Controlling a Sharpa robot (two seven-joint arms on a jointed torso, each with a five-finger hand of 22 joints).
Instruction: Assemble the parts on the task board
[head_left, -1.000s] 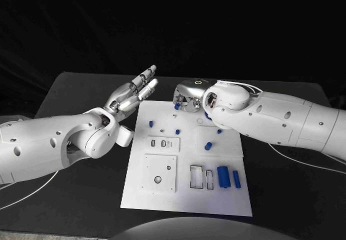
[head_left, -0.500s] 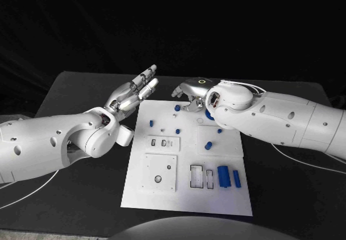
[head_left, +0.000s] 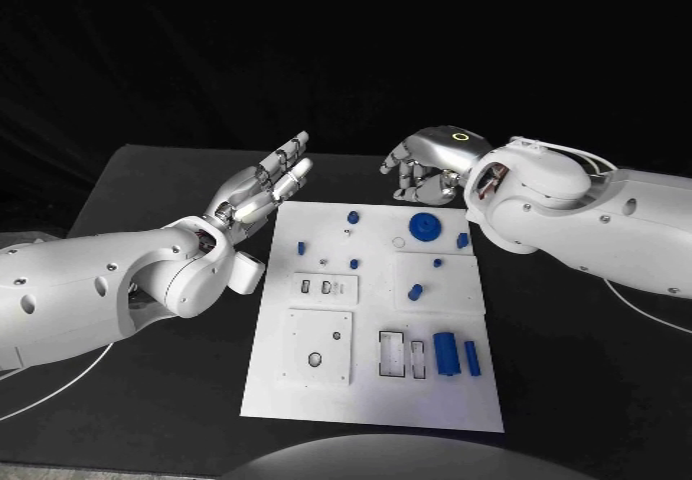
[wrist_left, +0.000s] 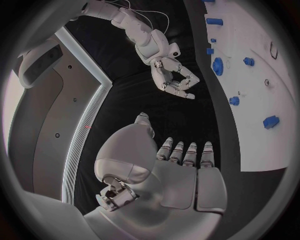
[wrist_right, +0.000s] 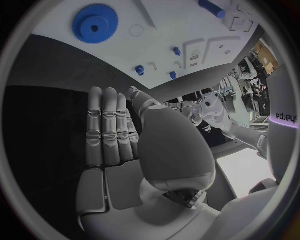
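Between steps: right hand (head_left: 430, 160) empty, fingers loosely apart, beyond the board (head_left: 325, 372); left hand (head_left: 268, 185) flat, fingers apart (idle). Next likely needs picking another blue part (head_left: 449, 350).

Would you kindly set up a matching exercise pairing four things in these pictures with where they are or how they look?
Things:
1. blue gear
2. left hand
3. right hand
4. two blue cylinders

Descriptions:
A. fingers straight, beside the board's far left corner
B. lying side by side near the board's front right
C. flat on the board's far end
D. raised beyond the board's far edge

Pairs: 1-C, 2-A, 3-D, 4-B
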